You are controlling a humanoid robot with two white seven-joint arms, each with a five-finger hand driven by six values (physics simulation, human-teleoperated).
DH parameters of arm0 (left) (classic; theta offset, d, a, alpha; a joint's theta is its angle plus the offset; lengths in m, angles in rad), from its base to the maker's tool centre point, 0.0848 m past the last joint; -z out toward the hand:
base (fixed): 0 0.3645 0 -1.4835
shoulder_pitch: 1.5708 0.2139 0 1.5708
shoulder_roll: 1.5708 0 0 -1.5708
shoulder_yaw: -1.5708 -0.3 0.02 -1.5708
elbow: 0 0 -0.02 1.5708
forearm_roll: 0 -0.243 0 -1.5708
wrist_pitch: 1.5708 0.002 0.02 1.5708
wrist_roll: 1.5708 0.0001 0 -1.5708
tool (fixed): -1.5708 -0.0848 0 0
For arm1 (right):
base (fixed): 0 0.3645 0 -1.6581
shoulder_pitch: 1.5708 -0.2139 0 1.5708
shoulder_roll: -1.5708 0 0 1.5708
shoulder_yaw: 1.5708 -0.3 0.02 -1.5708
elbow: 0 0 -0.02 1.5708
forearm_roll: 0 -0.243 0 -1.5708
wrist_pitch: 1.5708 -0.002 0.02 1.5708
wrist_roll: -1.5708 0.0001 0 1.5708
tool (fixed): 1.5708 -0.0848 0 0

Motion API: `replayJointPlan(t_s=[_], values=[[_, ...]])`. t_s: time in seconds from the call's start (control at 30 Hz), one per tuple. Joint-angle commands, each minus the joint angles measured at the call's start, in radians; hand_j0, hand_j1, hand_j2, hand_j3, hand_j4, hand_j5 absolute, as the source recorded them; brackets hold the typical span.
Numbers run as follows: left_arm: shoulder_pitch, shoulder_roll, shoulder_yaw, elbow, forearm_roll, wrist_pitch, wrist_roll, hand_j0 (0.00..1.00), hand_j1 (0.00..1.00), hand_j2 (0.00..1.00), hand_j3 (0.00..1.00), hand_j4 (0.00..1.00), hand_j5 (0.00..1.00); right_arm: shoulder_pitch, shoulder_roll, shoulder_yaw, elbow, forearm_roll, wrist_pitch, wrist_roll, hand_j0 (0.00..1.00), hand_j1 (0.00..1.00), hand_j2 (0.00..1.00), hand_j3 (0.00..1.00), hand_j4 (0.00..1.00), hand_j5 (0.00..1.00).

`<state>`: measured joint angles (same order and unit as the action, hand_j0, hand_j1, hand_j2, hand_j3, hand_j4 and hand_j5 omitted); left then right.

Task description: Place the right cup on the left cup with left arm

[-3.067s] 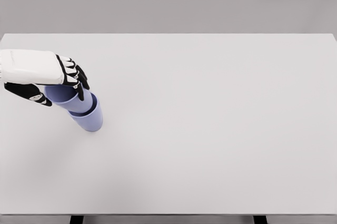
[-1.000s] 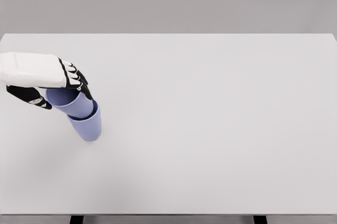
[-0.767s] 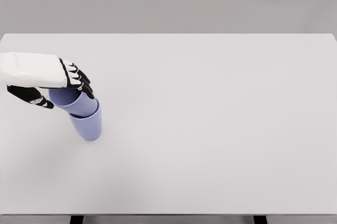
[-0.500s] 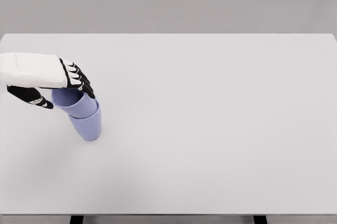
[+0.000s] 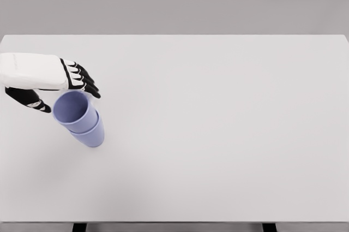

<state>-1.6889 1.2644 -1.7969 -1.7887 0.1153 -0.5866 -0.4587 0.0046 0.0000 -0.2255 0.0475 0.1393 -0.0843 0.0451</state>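
The left hand [image 5: 46,79] comes in from the left edge of the surface [image 5: 218,134], its white back turned up. Its dark fingers [image 5: 82,82] are spread and reach out over the far rim of the top cup [image 5: 75,111], with the thumb [image 5: 26,100] below them on the left side. The fingers hold nothing; whether their tips touch the rim cannot be told

The top cup, light purple, sits nested in the bottom cup [image 5: 90,134] of the same colour. Its open mouth faces up and shows a round, hollow inside. Only the lower wall of the bottom cup shows beneath it, toward the near right. The pair leans a little, the mouth lying nearer the left edge than the base does

Both cups stand on the left part of the surface, close to its left edge and about midway between the far and near edges
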Motion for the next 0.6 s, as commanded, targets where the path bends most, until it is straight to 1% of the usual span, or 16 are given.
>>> replayJointPlan(t_s=[0.0,0.27,0.3,0.37,0.57], values=[[0.000,0.001,0.002,0.000,0.004,0.001,0.000,0.97,0.97,0.97,0.97,0.97,0.97,0.000,0.000,0.000,0.000,-0.001,0.000,0.001,1.00,1.00,1.00,1.00,1.00,1.00],[0.000,0.001,0.002,0.000,0.004,0.001,0.002,0.97,0.97,0.97,0.97,0.97,0.97,0.000,0.000,0.000,0.000,0.000,0.000,-0.001,1.00,1.00,1.00,1.00,1.00,1.00],[-0.005,0.004,0.007,0.000,0.004,-0.001,0.005,1.00,1.00,1.00,1.00,1.00,1.00,0.000,0.000,0.000,0.000,-0.001,0.000,-0.001,1.00,1.00,1.00,1.00,1.00,1.00],[-0.008,0.007,0.054,0.000,0.004,-0.024,0.008,1.00,1.00,1.00,1.00,1.00,1.00,0.000,0.000,0.000,0.000,-0.001,0.000,-0.001,1.00,1.00,1.00,1.00,1.00,1.00],[0.000,0.013,0.057,0.000,0.004,-0.024,0.002,1.00,1.00,1.00,1.00,1.00,1.00,0.000,0.000,0.000,0.000,0.000,0.000,0.001,1.00,1.00,1.00,1.00,1.00,1.00]])
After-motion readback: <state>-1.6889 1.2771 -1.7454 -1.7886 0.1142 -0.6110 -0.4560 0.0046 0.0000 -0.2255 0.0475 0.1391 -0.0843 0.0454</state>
